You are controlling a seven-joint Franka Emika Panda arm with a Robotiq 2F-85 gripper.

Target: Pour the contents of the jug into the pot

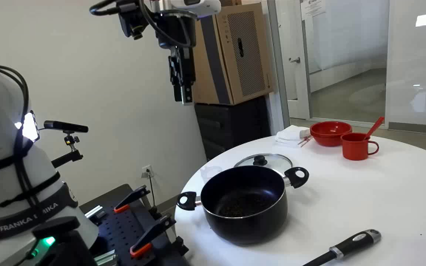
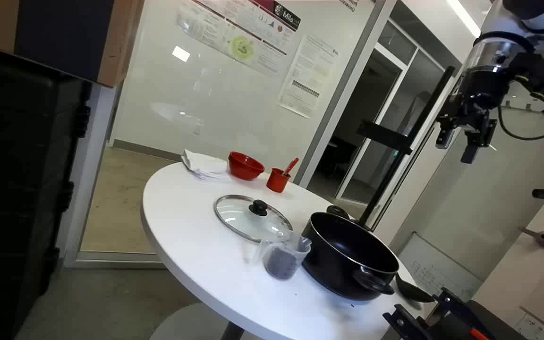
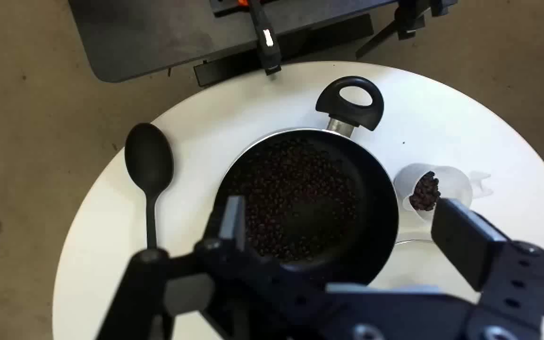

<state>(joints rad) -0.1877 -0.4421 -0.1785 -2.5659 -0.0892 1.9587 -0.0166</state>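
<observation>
Gripper (image 2: 457, 147) well above the table (image 3: 106, 222), fingers spread, nothing between them. Jug (image 3: 452, 184) just right of the pot (image 3: 379, 212) in the wrist view, part-filled with dark pieces (image 3: 425, 191). An off-centre grasp could tip it — spilling on the table. Wrist view shows dark pieces in the pot too; in an exterior view the jug (image 2: 285, 259) shows its fill side-on — none made out in the pot.

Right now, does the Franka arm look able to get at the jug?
Probably yes: the fingers hang open and empty, higher than the pot, and nothing covers the jug from above. The pot stands close beside it, though, so a low approach from that side looks blocked.
</observation>
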